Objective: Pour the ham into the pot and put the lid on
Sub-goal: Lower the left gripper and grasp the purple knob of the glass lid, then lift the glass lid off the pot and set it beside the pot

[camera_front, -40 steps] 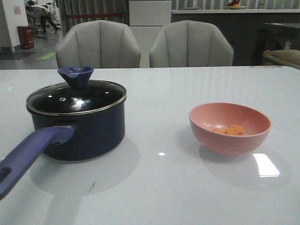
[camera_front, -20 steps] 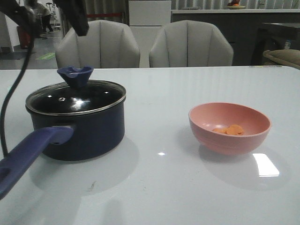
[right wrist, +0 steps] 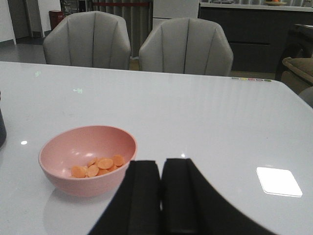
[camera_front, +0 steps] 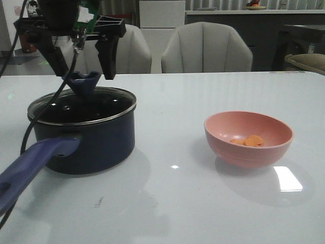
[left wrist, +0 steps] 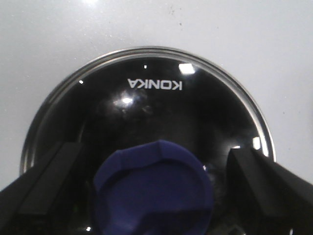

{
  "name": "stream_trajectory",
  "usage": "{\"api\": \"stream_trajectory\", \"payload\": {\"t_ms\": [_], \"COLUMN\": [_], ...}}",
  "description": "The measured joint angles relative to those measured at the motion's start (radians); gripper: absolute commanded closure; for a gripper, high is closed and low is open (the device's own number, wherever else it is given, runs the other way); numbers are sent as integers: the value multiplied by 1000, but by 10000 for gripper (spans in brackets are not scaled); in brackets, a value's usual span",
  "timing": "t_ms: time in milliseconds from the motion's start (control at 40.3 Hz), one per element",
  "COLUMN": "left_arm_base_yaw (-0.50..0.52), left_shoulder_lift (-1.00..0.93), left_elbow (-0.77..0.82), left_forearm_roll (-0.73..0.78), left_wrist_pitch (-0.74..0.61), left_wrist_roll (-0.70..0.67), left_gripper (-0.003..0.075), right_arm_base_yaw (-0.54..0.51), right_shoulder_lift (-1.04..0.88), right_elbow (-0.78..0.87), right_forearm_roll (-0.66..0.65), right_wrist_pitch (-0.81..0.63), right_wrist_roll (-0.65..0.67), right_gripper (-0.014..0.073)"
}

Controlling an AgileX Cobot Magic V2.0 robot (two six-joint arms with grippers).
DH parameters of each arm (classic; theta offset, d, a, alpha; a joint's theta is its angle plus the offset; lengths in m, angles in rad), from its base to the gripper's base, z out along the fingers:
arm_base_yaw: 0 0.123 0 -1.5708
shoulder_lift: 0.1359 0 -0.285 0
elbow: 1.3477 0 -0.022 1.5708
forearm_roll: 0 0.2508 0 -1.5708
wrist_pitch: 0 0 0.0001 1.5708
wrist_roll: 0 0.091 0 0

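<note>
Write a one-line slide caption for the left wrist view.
Open left gripper poised above the knob of the glass lid, one finger on each side, lid seated on the pot.

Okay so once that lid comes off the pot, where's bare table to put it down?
Bare table lies between the pot and the pink bowl, and in front of both. The lid has the open left end effector around its knob, so it is crowded there.

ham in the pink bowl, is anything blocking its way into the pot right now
Yes. The lid sits on the pot, closing its mouth, so the ham in the pink bowl cannot go in yet. The left gripper hangs open with its fingers either side of the lid's knob, not closed on it.
</note>
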Motion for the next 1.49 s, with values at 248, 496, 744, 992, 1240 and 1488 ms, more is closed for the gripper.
{"api": "stream_trajectory", "payload": {"t_ms": [248,496,744,992,1240,1488], "left_arm_base_yaw": [0,0,0,0,117,421], "left_shoulder_lift": [50,59,61,10,-118,-246], "left_elbow": [-24,-46,-99,-101,-35,190], "left_forearm_roll": [-21,-19,-23,43,79,29], "left_wrist_pitch": [37,66,112,145,148,54], "left_wrist_roll": [-2,-4,1,45,89,166], "left_gripper": [237,378,378,390,390,390], "right_arm_base_yaw": [0,0,0,0,0,0], "right_shoulder_lift": [0,0,0,0,0,0], "right_elbow": [0,0,0,0,0,0], "right_forearm_roll": [0,0,0,0,0,0], "right_wrist_pitch": [0,0,0,0,0,0], "right_wrist_roll": [0,0,0,0,0,0], "right_gripper": [450,450,450,450,450,450]}}
